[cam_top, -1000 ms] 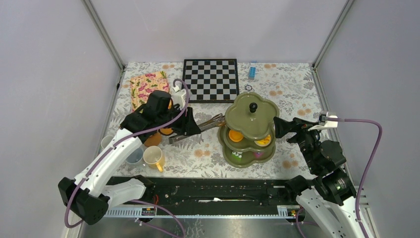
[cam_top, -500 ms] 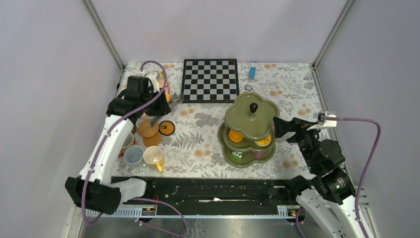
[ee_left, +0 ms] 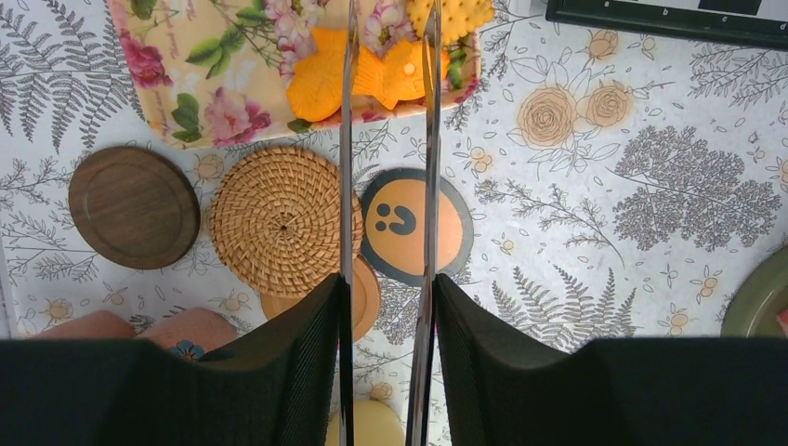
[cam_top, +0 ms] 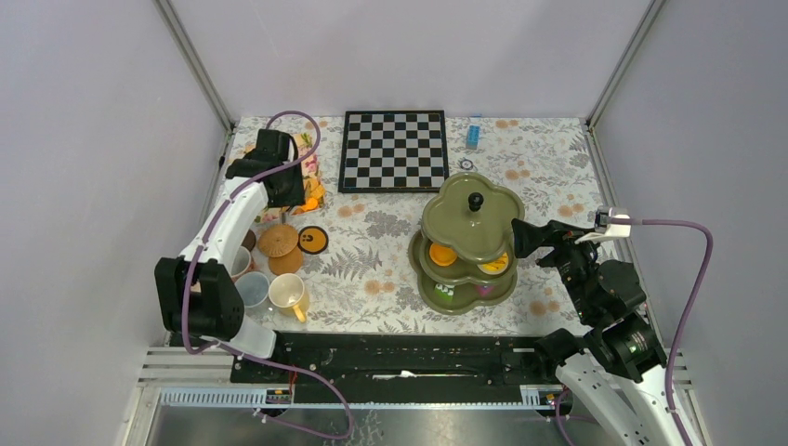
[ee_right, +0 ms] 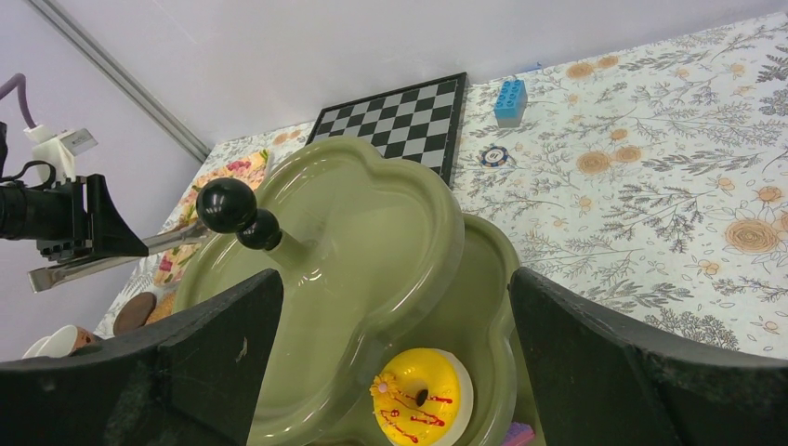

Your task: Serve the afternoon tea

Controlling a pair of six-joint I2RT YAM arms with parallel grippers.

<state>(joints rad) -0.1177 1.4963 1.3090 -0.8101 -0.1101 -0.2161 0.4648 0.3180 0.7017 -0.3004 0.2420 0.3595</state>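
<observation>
Olive-green stand [cam_top: 469, 243]: three flower-shaped tiers under a black knob [cam_top: 475, 200], upright at about 4 o'clock from the middle of the desk [cam_top: 372, 269].
Sweets on the stand: the top tier is bare. The middle tier holds a yellow-iced doughnut [ee_right: 415, 400] with red drizzle and an orange sweet [cam_top: 442, 254]. Small green and purple pieces lie on the lowest tier.
Right claw [ee_right: 395, 288]: fingers spread wide with nothing held, facing the stand at its 3 o'clock rim. Whether it touches the rim cannot be told.
Left claw [ee_left: 386, 288]: closed on metal tongs [ee_left: 349, 139], whose two blades stand a little apart.
Tongs' reach: the blades run out over the floral tray [ee_left: 204, 84] at the desk's 10 o'clock. An orange fish-shaped biscuit [ee_left: 390, 74] shows between them. The tips are out of view, so whether they pinch it cannot be told.
Other biscuits: a second orange biscuit [ee_left: 316, 85] and a yellow cracker [ee_left: 451, 14] lie on the same tray.
Coasters: these sit at 9 o'clock, just on the tray's 6 o'clock side. They are a dark wooden coaster [ee_left: 133, 220], a woven rattan coaster [ee_left: 283, 221] and a black-rimmed orange smiley coaster [ee_left: 415, 226]. The rattan one overlaps a plain orange coaster [ee_left: 364, 297].
Mugs: these are grouped at 8 o'clock. A cream-yellow mug [cam_top: 288, 294] is just beside a pale blue mug [cam_top: 251, 289], and others are partly hidden by the left arm.
Elsewhere: a chessboard [cam_top: 394, 150] at 12 o'clock, and a blue brick [cam_top: 473, 133] at 1 o'clock.
</observation>
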